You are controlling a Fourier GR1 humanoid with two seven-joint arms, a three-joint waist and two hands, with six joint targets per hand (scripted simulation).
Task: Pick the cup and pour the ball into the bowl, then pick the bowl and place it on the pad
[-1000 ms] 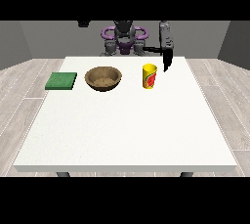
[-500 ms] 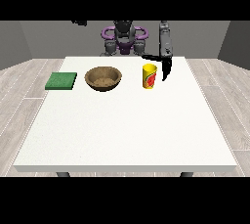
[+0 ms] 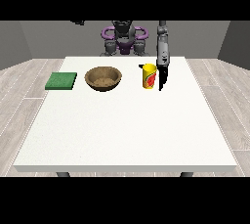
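Hanging just beside the yellow cup (image 3: 149,76), robot hand (image 3: 163,75) at the view's right, fingers straight downward; other robot hand just peeking in at the top edge, left of centre.

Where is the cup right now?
In the front view, the yellow cup stands upright on the table, right of the bowl, beside the robot hand at the view's right.

White table (image 3: 127,125), broad and rectangular, on dark legs over a pale plank floor (image 3: 24,86). Three things rest on it, all in the far half, in a rough row. Green pad (image 3: 61,80) lies flat near the view's left edge. Brown bowl (image 3: 103,78) sits just right of it, apart. Yellow cup (image 3: 149,76) with red marking stands upright, further right. Near half bare.
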